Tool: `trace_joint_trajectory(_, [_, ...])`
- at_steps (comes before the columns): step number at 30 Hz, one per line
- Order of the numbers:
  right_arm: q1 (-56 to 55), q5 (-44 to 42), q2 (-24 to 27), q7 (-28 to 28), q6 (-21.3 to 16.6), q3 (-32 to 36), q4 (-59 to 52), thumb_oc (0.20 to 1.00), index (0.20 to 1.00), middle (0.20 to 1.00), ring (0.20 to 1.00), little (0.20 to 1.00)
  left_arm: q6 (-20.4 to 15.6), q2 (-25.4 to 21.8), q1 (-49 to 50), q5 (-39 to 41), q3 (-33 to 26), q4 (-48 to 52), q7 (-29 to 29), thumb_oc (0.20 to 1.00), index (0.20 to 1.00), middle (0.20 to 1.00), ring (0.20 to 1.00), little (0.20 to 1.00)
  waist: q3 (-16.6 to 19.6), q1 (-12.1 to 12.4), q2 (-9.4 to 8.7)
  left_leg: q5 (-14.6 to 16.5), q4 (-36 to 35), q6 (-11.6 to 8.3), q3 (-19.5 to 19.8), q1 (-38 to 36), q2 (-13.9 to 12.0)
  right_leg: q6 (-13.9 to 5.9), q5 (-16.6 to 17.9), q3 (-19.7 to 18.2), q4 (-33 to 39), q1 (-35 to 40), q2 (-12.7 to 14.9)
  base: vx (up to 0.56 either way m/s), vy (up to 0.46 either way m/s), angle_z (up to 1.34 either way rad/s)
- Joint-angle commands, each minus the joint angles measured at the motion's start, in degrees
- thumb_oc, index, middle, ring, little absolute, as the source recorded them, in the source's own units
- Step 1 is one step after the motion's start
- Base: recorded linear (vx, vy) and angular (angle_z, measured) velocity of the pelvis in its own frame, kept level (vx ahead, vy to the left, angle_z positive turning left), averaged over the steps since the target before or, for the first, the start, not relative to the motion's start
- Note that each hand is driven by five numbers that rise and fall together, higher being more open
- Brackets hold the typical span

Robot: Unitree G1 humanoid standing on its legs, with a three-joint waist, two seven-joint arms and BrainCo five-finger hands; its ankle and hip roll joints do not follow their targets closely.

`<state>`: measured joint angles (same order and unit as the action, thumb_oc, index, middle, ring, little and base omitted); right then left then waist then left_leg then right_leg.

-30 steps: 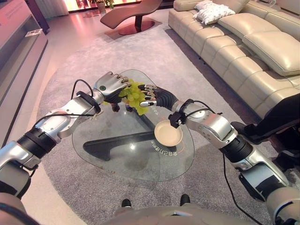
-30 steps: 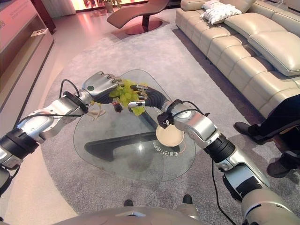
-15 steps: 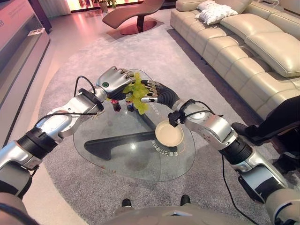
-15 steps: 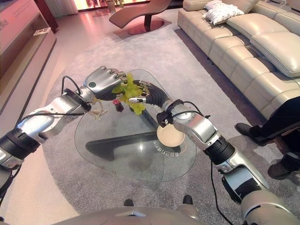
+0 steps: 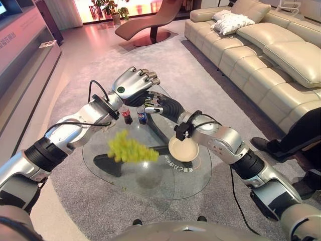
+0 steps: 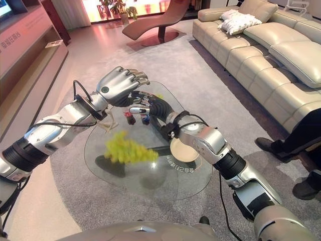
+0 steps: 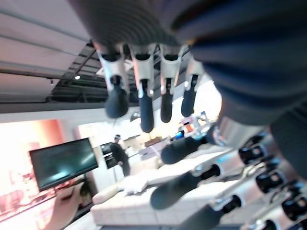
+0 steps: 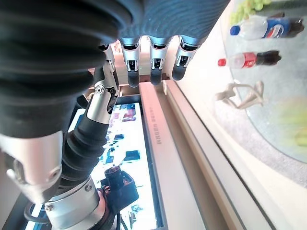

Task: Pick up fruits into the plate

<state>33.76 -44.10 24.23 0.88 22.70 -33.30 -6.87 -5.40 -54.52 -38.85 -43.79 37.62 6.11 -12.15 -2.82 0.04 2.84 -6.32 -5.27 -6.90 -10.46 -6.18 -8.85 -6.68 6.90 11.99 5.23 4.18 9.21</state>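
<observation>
A bunch of yellow-green grapes [image 5: 131,150] shows blurred over the left middle of the glass table [image 5: 150,181], free of both hands. It is still in the air, not resting on the glass. The cream plate [image 5: 183,149] sits empty on the table's right side, under my right forearm. My left hand [image 5: 131,86] hovers above the table's far edge, fingers relaxed and holding nothing, as the left wrist view confirms. Just below it my right hand [image 5: 159,105] reaches leftward, open and empty. The grapes [image 6: 126,149] lie well below and left of both hands.
Two small soda bottles, red-capped [image 5: 126,116] and blue-labelled [image 5: 142,116], stand on the glass under the hands, with a small white figure [image 6: 108,123] nearby. A cream sofa [image 5: 271,55] lines the right. A person's leg and shoe [image 5: 281,143] are at the right edge.
The grapes left the two hands and dropped toward the table's left middle. Both hands are now empty and slightly higher. The camera has shifted too.
</observation>
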Motion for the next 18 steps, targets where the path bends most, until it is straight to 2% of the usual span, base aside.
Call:
trace_joint_trajectory(1, [1.6, -3.7, -3.4, 6.3, -1.5, -3.9, -8.0, 1.000, 1.000, 1.000, 1.000, 1.000, 0.5, -0.4, -6.7, 3.4, -6.1, 1.3, -5.3, 0.200, 0.200, 0.200, 0.200, 0.200, -0.2, 0.7, -2.72, 6.4, 2.0, 0.27, -0.4, 0.0, 0.6, -2.90, -6.2, 3.4, -2.6, 3.2, 2.9, 0.00, 0.000, 0.00])
trace_joint_trajectory(5, [1.1, -4.3, -3.8, 7.5, -1.3, -5.0, -7.6, 1.000, 1.000, 1.000, 1.000, 1.000, -0.1, 0.4, -6.9, 3.6, -6.2, 2.3, -5.6, 0.200, 0.200, 0.200, 0.200, 0.200, 0.0, 0.6, -2.78, 6.2, 1.8, 0.20, -0.7, -0.2, 0.5, -2.97, -6.0, 3.6, -2.4, 3.3, 3.0, 0.00, 0.000, 0.00])
trace_joint_trajectory(6, [1.0, -4.1, -3.9, 7.9, -1.7, -5.2, -7.4, 0.570, 0.570, 0.570, 0.570, 0.570, 0.0, 0.7, -7.0, 3.5, -6.1, 2.6, -5.4, 0.200, 0.200, 0.200, 0.200, 0.200, 0.0, 0.6, -2.79, 6.2, 1.8, 0.18, -0.7, -0.2, 0.5, -2.98, -6.0, 3.6, -2.4, 3.3, 3.1, 0.00, 0.000, 0.00])
trace_joint_trajectory(7, [0.9, -3.9, -4.0, 7.7, -2.4, -5.3, -7.3, 0.200, 0.200, 0.200, 0.200, 0.200, 0.3, 0.8, -7.2, 3.4, -5.8, 2.7, -5.2, 0.200, 0.200, 0.200, 0.200, 0.200, -0.1, 0.6, -2.81, 6.2, 1.8, 0.18, -0.7, -0.2, 0.4, -2.98, -6.0, 3.6, -2.5, 3.3, 3.1, 0.00, 0.000, 0.00])
trace_joint_trajectory(9, [0.7, -4.1, -4.2, 8.2, -2.2, -5.3, -7.2, 0.200, 0.200, 0.200, 0.200, 0.200, 0.8, 1.0, -7.3, 3.7, -5.7, 2.6, -4.9, 0.200, 0.200, 0.200, 0.200, 0.200, -0.2, 0.6, -2.85, 6.2, 1.9, 0.23, -0.6, -0.2, 0.5, -2.96, -6.1, 3.5, -2.6, 3.2, 3.0, 0.00, 0.000, 0.00])
trace_joint_trajectory(10, [0.5, -4.2, -4.3, 7.9, -2.0, -5.2, -7.4, 0.551, 0.551, 0.551, 0.551, 0.551, 0.9, 1.1, -7.2, 3.5, -5.7, 2.6, -4.7, 0.200, 0.200, 0.200, 0.200, 0.200, -0.3, 0.5, -2.88, 6.2, 1.9, 0.28, -0.6, -0.2, 0.5, -2.96, -6.1, 3.4, -2.6, 3.2, 3.0, 0.00, 0.000, 0.00])
trace_joint_trajectory(11, [0.5, -4.2, -4.1, 8.0, -2.1, -5.2, -7.4, 0.464, 0.464, 0.464, 0.464, 0.464, 0.9, 1.0, -7.2, 3.5, -5.7, 2.4, -4.7, 0.200, 0.200, 0.200, 0.200, 0.200, -0.3, 0.5, -2.91, 6.1, 1.8, 0.32, -0.6, -0.2, 0.5, -2.96, -6.1, 3.4, -2.6, 3.2, 3.0, 0.00, 0.000, 0.00])
trace_joint_trajectory(13, [0.5, -4.2, -3.9, 7.9, -2.3, -5.2, -7.3, 0.200, 0.200, 0.200, 0.200, 0.200, 0.9, 0.8, -7.1, 3.5, -5.6, 2.4, -4.7, 0.200, 0.200, 0.200, 0.200, 0.200, -0.4, 0.5, -2.94, 6.1, 1.8, 0.34, -0.6, -0.2, 0.5, -2.93, -6.1, 3.5, -2.6, 3.1, 2.9, 0.00, 0.000, 0.00])
trace_joint_trajectory(14, [0.4, -4.3, -3.8, 7.8, -2.5, -5.3, -7.3, 0.200, 0.200, 0.200, 0.200, 0.200, 0.8, 0.6, -7.1, 3.7, -5.5, 2.4, -5.0, 0.200, 0.200, 0.200, 0.200, 0.200, -0.5, 0.5, -2.93, 6.1, 1.7, 0.35, -0.6, -0.2, 0.5, -2.93, -6.1, 3.5, -2.6, 3.2, 2.9, 0.00, 0.000, 0.00])
trace_joint_trajectory(15, [0.2, -4.5, -3.8, 7.9, -2.7, -5.1, -7.3, 0.539, 0.539, 0.539, 0.539, 0.539, 0.5, 0.5, -6.9, 3.8, -5.7, 2.4, -5.2, 0.200, 0.200, 0.200, 0.200, 0.200, -0.5, 0.6, -2.98, 6.1, 1.6, 0.38, -0.6, -0.3, 0.5, -2.91, -6.1, 3.5, -2.6, 3.3, 2.9, 0.00, 0.000, 0.00])
trace_joint_trajectory(18, [-0.1, -4.5, -3.9, 7.9, -3.1, -4.8, -7.2, 1.000, 1.000, 1.000, 1.000, 1.000, 0.4, 0.3, -6.5, 3.9, -6.0, 2.4, -5.2, 0.200, 0.200, 0.200, 0.200, 0.200, -0.4, 0.6, -2.97, 6.0, 1.5, 0.37, -0.7, -0.4, 0.5, -2.87, -6.1, 3.6, -2.5, 3.4, 2.9, 0.00, 0.000, 0.00])
